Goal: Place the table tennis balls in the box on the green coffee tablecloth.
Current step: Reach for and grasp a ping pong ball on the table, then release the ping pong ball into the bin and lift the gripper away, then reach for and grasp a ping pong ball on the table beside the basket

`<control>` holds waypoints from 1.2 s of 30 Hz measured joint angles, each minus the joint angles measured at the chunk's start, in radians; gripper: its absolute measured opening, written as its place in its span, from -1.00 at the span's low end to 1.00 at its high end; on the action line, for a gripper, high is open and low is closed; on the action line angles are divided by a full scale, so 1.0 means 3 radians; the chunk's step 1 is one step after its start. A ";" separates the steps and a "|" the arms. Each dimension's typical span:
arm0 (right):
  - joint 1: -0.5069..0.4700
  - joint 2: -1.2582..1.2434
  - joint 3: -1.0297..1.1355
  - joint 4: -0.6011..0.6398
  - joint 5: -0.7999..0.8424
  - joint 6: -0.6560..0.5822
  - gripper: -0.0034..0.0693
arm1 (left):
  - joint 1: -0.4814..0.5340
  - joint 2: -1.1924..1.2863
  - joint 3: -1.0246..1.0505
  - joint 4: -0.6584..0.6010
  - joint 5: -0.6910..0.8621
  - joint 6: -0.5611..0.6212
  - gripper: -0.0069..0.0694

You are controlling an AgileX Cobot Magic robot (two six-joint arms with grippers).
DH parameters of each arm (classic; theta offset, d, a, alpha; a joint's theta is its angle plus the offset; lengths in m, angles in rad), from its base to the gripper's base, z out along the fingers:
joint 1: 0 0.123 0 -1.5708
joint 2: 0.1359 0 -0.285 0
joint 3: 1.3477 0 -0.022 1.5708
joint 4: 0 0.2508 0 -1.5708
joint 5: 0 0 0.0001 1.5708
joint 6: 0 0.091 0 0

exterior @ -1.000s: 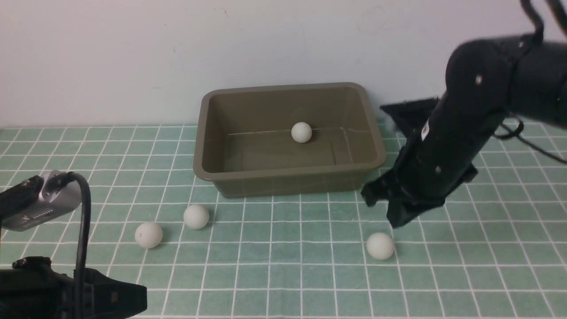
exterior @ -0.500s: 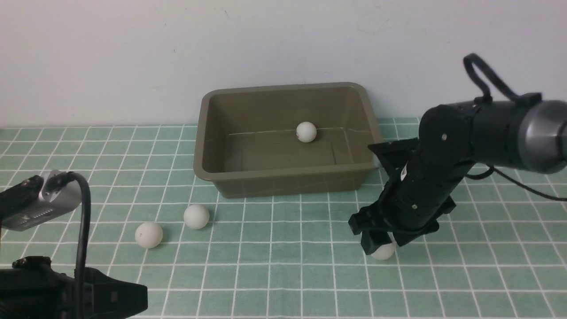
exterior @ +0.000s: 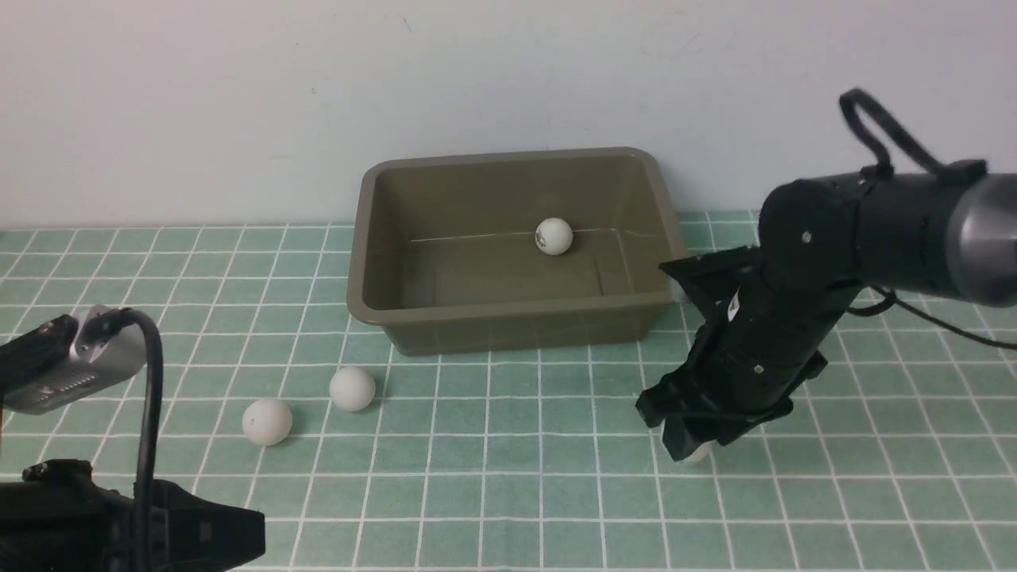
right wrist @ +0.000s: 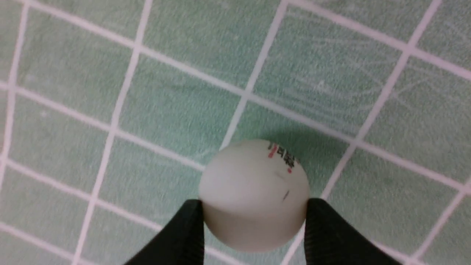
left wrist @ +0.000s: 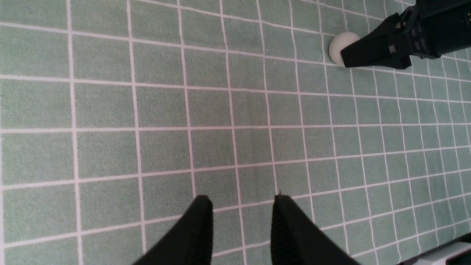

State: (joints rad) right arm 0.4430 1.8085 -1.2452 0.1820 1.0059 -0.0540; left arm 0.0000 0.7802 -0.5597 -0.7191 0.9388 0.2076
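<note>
The olive-brown box [exterior: 359, 238] stands at the back of the green checked tablecloth [exterior: 508, 492] with one table tennis ball [exterior: 554, 236] inside it. Two more balls [exterior: 352, 388] [exterior: 267, 421] lie on the cloth in front of the box to the left. My right gripper [exterior: 690, 446] is down on the cloth at front right, its fingertips closed against both sides of the fourth ball [right wrist: 254, 195], which has small red and dark print. That ball rests on the cloth and is mostly hidden in the front view. My left gripper [left wrist: 241, 200] is open and empty at front left.
A pale wall runs right behind the box. The left arm and its wrist camera [exterior: 71, 365] sit at the front left corner. The left wrist view shows the right gripper's finger [left wrist: 371, 51] against the ball [left wrist: 338, 44], and the table's edge [left wrist: 441, 254].
My right arm came down from beside the box and set its jaws around the front-right ball. The ball in the box rolled slightly to the right. The left arm has not moved.
</note>
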 joint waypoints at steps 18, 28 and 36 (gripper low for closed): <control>0.0000 0.1247 -0.2680 -0.0219 0.0298 0.0313 -0.03 | 0.0000 0.0000 0.0000 0.0000 -0.0021 -0.0108 -0.25; 0.0000 0.1251 -0.3653 -0.0345 0.0809 0.0296 -0.41 | 0.0000 0.0475 -0.0776 0.0408 0.0149 -0.0310 0.06; 0.0000 0.0295 -0.2902 -0.0291 0.0834 0.0291 -0.95 | 0.0000 0.1438 -0.1199 0.0794 0.0012 -0.0450 0.14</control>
State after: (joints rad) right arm 0.4430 1.8969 -2.1158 0.0946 1.2561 0.0334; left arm 0.0000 1.2115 -0.9193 -0.4810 0.9426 0.0726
